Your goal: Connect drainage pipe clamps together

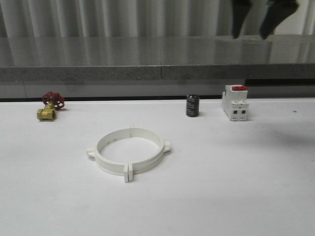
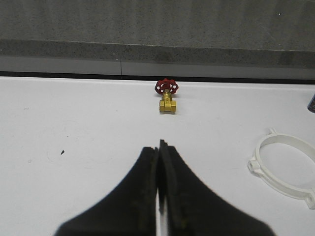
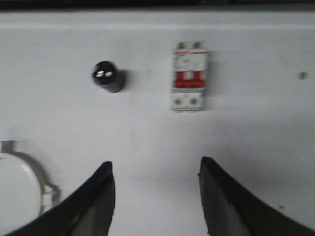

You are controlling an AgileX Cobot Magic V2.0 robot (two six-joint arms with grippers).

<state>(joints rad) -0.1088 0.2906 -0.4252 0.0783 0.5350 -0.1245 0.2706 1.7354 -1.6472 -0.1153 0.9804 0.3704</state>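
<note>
The two white drainage pipe clamps [image 1: 129,150] lie on the white table as one closed ring, their end tabs meeting at the front and at the back. Part of that ring [image 2: 285,169] appears in the left wrist view, off to one side of my left gripper [image 2: 160,145], which is shut with nothing in it above bare table. My right gripper [image 3: 156,166] hangs open and empty high over the table's right part, its dark fingers [image 1: 268,22] showing at the top of the front view. An edge of the ring [image 3: 29,184] shows beside it.
A brass valve with a red handwheel [image 1: 49,106] sits at the far left. A small black cylinder [image 1: 192,105] and a white breaker with a red switch [image 1: 235,102] stand at the back right. A grey ledge [image 1: 157,71] runs behind the table.
</note>
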